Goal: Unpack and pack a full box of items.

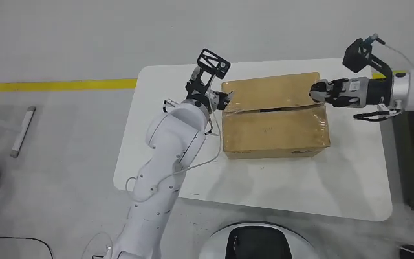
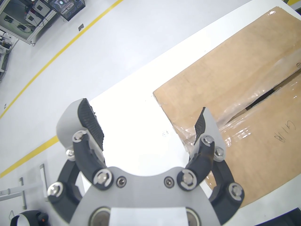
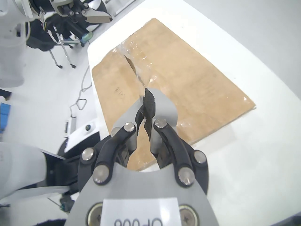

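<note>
Sitting on the white table (image 1: pixel 291 188), the box (image 1: pixel 275 116) (image 2: pixel 235 71) (image 3: pixel 188 78) has both top flaps down. Clear tape (image 2: pixel 225 116) (image 3: pixel 138 55) is wrinkled along the seam, and a dark gap (image 2: pixel 258 99) shows partway along it.

Left pincer (image 1: pixel 223 100) (image 2: pixel 143 105) hangs released, fingers spread wide, at one end of the seam. One finger (image 2: pixel 202 123) is over the box's end edge right by the tape; the other (image 2: pixel 89 118) is out over bare table beside the box.

Right pincer (image 1: pixel 315 90) (image 3: pixel 147 92) is at the opposite end of the box — clenched, pads pressed together, tips down at the seam where the tape runs. Cannot tell whether any tape is pinched between them.

The box lies between the two pincers, straight ahead of the right one's fingertips but off to the right of the left one's. A pen scribble (image 2: pixel 283 131) sits on the flap beside the left pincer's box-side finger.

A yellow floor line (image 1: pixel 65 84) runs beyond the table, well past the left pincer.
</note>
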You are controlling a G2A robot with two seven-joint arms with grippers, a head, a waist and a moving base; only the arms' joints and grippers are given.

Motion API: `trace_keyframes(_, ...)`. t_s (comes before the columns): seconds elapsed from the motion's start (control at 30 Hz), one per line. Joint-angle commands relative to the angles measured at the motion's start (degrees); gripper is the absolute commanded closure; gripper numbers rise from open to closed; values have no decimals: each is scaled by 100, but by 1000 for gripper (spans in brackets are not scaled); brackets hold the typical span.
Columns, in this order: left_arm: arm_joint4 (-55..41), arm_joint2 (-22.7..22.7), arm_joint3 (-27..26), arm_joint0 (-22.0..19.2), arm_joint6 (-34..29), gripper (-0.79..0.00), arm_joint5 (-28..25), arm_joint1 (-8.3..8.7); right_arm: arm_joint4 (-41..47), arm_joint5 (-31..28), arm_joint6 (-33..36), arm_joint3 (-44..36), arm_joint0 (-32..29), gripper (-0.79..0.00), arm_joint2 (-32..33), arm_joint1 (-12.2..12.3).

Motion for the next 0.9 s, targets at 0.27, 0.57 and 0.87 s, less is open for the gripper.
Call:
trace_keyframes(0.27,8,87,112,13,-13,-46,-101,-21,-1759,-1388,-1416,-698,-781,0,405,217)
trace_keyframes(0.57,-37,233,257,-29,29,0,-154,-62,-1257,-943,-1505,-846,-1444,0,685,323)
trace_keyframes(0.87,-89,317,342,-76,67,0,-209,-97,1001,760,-17,-572,-1047,0,487,421)
